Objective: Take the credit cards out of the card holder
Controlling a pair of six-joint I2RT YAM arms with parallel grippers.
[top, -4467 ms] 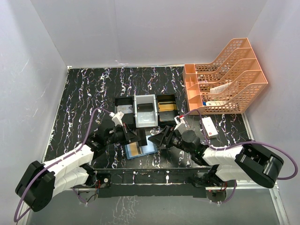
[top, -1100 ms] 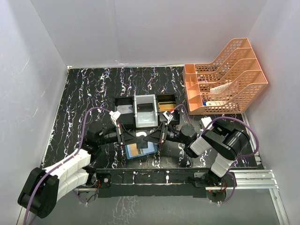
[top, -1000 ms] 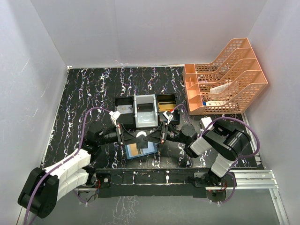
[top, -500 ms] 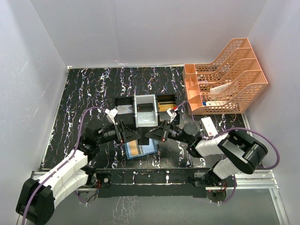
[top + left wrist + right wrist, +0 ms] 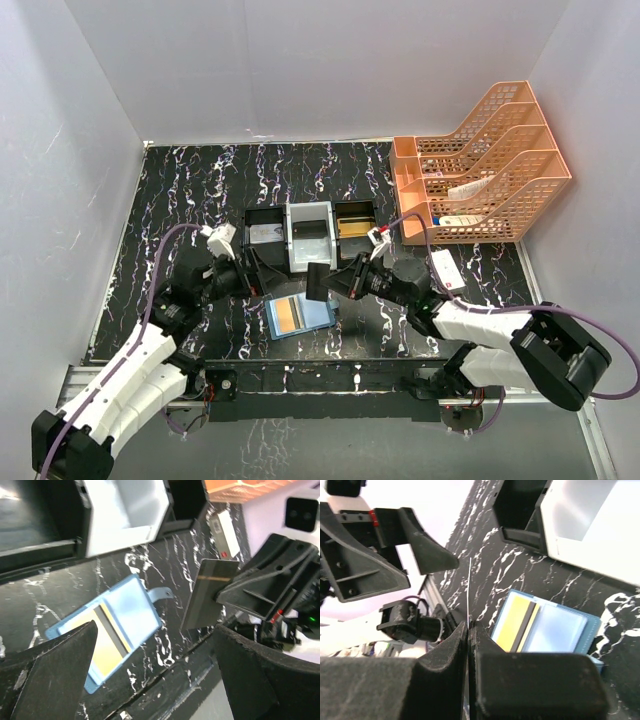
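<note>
The blue card holder lies open on the table with a gold-tan credit card in its left pocket. In the left wrist view the card holder shows that gold card with a dark stripe. My right gripper is shut on a dark credit card, held upright just above the holder. That card is edge-on in the right wrist view, above the right gripper. My left gripper stands open and empty to the left of the card.
A black-and-white three-compartment tray sits just beyond the holder, with a card-like item in its right bin. An orange file rack stands at the back right. A white box with a red mark lies beside the right arm.
My left gripper has opened, let go of the dark card and drawn back to the left. The right gripper keeps hold of the card above the holder.
</note>
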